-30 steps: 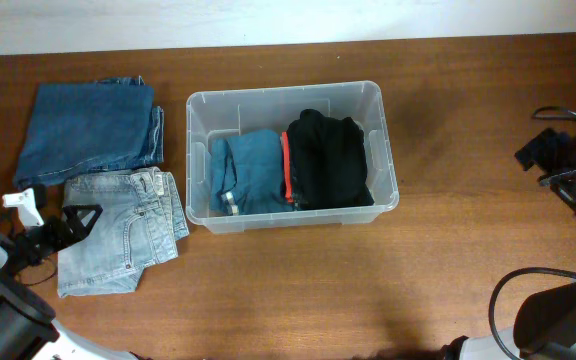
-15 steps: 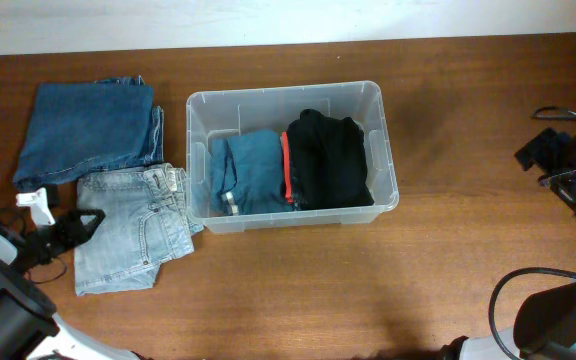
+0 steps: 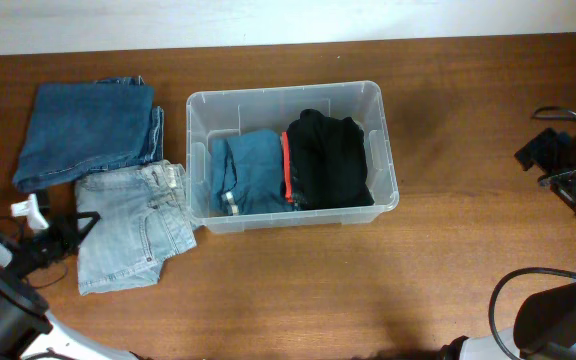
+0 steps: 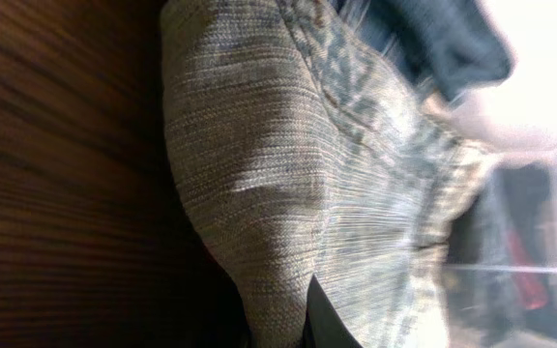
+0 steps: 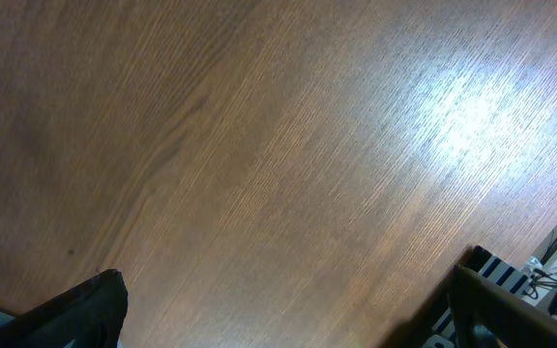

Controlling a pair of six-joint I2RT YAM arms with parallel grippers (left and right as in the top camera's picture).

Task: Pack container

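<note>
Container [image 3: 288,93] sits mid-table toward the far edge, with a teal garment [image 3: 251,170] and a black garment [image 3: 330,160] side by side inside. Light jeans [image 3: 133,235] touch its left wall, and dark jeans [image 3: 88,130] lie by the far-left corner. Left gripper [image 3: 76,226] is clenched on the light jeans' left edge; right gripper [image 5: 288,280] is released, fingers spread over bare table [image 5: 259,145] at the right edge.

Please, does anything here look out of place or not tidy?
The light jeans lie askew on the table, tilted and rumpled, unlike the squarely folded dark jeans; their waist corner sits by the container's left wall. Nothing else stands out.
</note>
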